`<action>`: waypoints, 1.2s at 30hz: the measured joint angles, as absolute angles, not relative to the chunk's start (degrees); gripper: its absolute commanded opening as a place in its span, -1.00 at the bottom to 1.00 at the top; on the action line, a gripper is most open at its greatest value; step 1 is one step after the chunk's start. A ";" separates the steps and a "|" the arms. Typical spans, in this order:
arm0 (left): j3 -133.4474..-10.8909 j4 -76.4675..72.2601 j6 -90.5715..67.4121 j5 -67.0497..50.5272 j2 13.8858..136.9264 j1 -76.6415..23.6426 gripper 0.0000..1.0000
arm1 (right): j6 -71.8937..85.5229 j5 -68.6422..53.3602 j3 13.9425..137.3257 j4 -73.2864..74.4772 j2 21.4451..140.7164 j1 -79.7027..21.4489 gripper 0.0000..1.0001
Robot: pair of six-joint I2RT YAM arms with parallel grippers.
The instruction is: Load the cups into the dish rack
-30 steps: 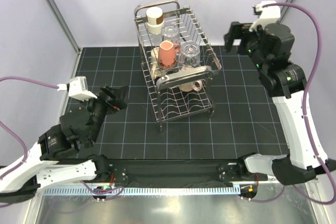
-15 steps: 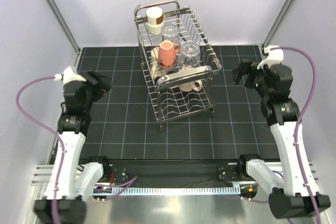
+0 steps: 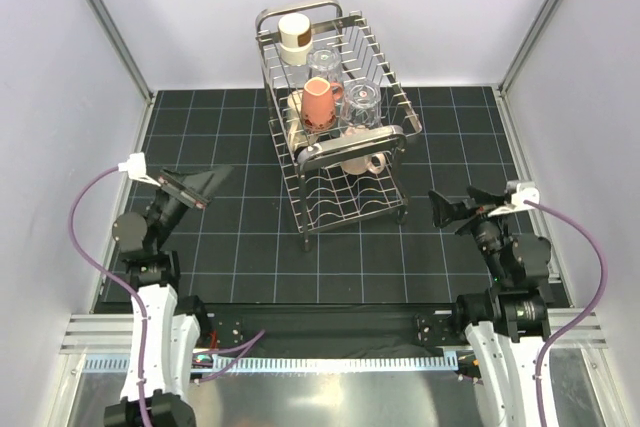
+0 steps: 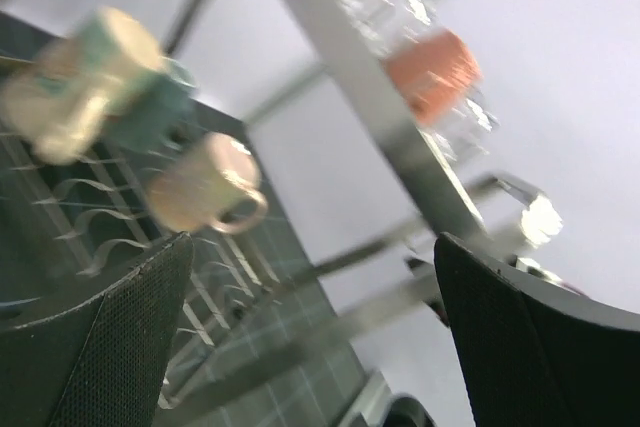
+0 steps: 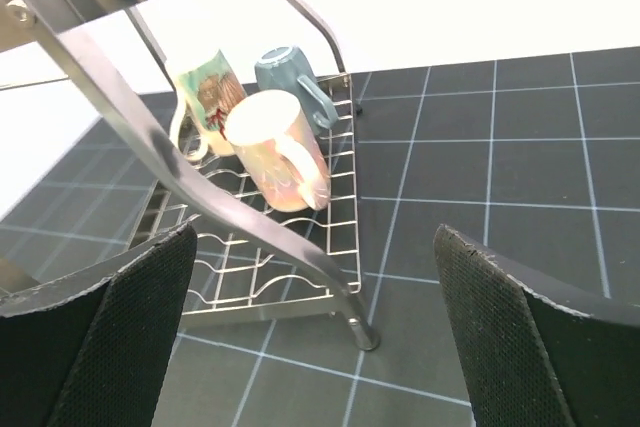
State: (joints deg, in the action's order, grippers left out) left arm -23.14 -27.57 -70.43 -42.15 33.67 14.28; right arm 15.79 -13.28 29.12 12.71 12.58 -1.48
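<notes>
The dish rack [image 3: 352, 193], a tall two-tier steel wire frame, stands at the middle of the dark gridded mat. Its upper tier holds a cream cup with a brown band [image 3: 294, 35], a salmon pink cup [image 3: 319, 101] and clear glass tumblers [image 3: 362, 102]. The lower tier holds a cream mug [image 5: 280, 153], a teal-grey mug [image 5: 290, 77] and a patterned mug [image 5: 205, 93]. My left gripper [image 3: 205, 182] hangs open, left of the rack, holding nothing. My right gripper [image 3: 443, 209] stands open and bare off the rack's near right corner. The left wrist view is blurred; it shows the pink cup [image 4: 432, 72] and a cream mug [image 4: 205, 185].
Grey walls and slanted metal posts [image 3: 105, 22] close in the mat on three sides. The rack's near right leg [image 5: 362, 332] stands just ahead of my right gripper [image 5: 315, 337]. A metal rail [image 3: 320, 362] with cables runs along the near edge by the arm bases.
Both arms have drawn back toward their bases; the right gripper came down from the far right. The left gripper has opened wider. The rack and cups stay put.
</notes>
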 measured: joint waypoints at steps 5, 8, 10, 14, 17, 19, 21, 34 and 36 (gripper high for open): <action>-22.57 -33.78 -74.26 -47.03 30.52 4.75 0.99 | 20.36 -10.11 23.44 13.43 4.36 -1.50 0.99; -19.77 -36.40 -76.55 -48.73 26.83 3.22 0.99 | 23.31 -6.66 20.78 15.70 0.95 -1.50 0.99; -14.98 -42.28 -79.48 -48.77 23.83 3.14 0.99 | 25.23 -4.89 19.22 17.04 0.25 -1.50 1.00; -6.37 -47.09 -84.44 -48.31 20.49 3.09 0.99 | 29.06 -1.61 16.21 20.71 0.30 -1.48 0.99; -3.14 -49.91 -87.90 -47.94 18.28 3.07 0.99 | 31.44 0.08 15.07 22.74 0.30 -1.48 0.99; -2.44 -51.88 -89.82 -47.90 16.78 2.92 0.99 | 32.36 0.43 14.44 22.85 0.27 -1.48 0.99; -2.44 -54.00 -91.35 -47.75 15.22 2.48 0.99 | 33.50 0.78 13.37 22.96 0.30 -1.48 0.99; -2.44 -48.45 -86.89 -47.35 10.44 1.54 0.99 | 41.12 3.60 7.97 26.94 0.30 -1.48 0.99; -2.44 -45.21 -84.90 -46.96 9.93 1.54 0.99 | 41.45 3.97 7.97 27.00 0.30 -1.48 0.99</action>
State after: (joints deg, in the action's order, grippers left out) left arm -2.44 -45.21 -84.90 -46.96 9.93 1.54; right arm 41.45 3.97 7.97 27.00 0.30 -1.48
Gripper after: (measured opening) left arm 0.996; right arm 0.996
